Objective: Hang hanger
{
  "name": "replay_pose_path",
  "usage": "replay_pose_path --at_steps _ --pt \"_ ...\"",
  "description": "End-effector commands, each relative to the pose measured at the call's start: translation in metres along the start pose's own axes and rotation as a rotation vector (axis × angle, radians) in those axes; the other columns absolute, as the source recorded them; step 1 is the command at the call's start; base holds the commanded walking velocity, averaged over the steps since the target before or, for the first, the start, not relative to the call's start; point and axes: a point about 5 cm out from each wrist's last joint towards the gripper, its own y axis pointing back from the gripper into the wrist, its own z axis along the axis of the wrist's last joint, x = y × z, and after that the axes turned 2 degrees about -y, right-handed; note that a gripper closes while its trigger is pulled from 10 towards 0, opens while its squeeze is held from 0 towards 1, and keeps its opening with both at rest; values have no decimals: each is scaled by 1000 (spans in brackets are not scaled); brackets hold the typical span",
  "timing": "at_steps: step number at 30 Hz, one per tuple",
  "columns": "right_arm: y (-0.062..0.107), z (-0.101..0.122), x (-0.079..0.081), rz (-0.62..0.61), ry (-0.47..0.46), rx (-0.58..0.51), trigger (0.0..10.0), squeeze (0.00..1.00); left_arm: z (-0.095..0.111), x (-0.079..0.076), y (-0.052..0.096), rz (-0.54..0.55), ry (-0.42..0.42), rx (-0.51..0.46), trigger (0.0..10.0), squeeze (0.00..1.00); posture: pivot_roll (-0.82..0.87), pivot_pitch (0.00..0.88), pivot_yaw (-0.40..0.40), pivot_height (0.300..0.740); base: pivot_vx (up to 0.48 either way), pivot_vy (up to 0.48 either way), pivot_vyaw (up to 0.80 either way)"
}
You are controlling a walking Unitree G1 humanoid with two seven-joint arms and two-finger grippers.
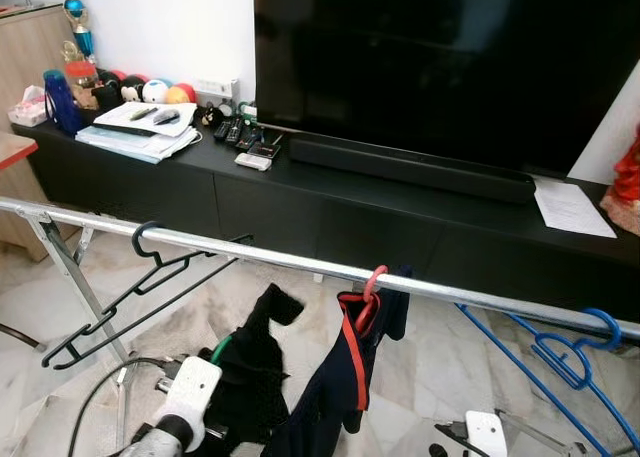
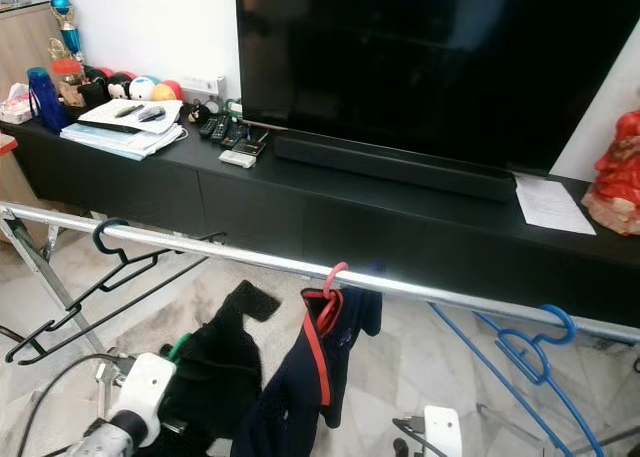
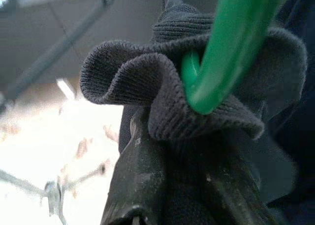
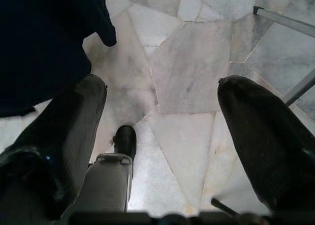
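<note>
A green hanger (image 3: 221, 48) carries a black knit garment (image 1: 255, 367). My left gripper (image 3: 187, 185) is shut on them where the fabric bunches round the hanger's neck. It holds them below and in front of the silver drying-rack rail (image 1: 250, 252), between an empty black hanger (image 1: 140, 277) and a red hanger (image 1: 368, 295) with a navy garment. The green hook (image 1: 220, 352) peeks out just above my left wrist (image 1: 190, 392). My right gripper (image 4: 162, 92) is open over the marble floor, low at the right, with nothing between its fingers.
An empty blue hanger (image 1: 572, 355) hangs at the rail's right end. Behind the rail runs a long black TV cabinet (image 1: 330, 217) with a TV (image 1: 440, 57) and clutter on it. Rack legs (image 1: 75, 277) and a cable (image 1: 95, 397) lie at the lower left.
</note>
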Motion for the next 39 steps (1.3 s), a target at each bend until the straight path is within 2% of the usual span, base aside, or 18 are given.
replay_pose_path --at_steps 1,5,7,16,21,25,32,39 --pt "0 0 -3 -7 9 4 10000 0 19 1 -7 -42 -60 -76 10000 0 71 27 -76 740 0 0 0" --pt "0 0 -2 -8 12 0 10000 0 25 0 -13 -99 -148 -82 10000 0 70 21 -76 740 0 0 0" --pt "0 0 -2 -11 10 -3 10000 0 31 3 -18 -93 -159 -95 10000 0 64 15 -74 740 0 0 0" --pt "0 0 -3 -16 15 -6 10000 0 51 14 -32 -46 -143 -163 10000 0 61 0 -78 740 0 0 0" --pt "0 0 -3 -20 19 -7 10000 0 58 15 -41 -39 -165 -170 10000 0 57 0 -80 740 0 0 0" --pt "0 1 -3 -25 14 -10 10000 0 62 20 -52 28 -159 -154 10000 0 47 2 -84 740 0 0 0" --pt "0 2 -4 -32 13 -10 10000 0 75 16 -65 34 -125 -192 10000 0 41 7 -90 740 0 0 0" --pt "0 2 -4 -35 14 -13 10000 0 86 17 -78 65 -132 -204 10000 0 41 5 -94 740 0 0 0"
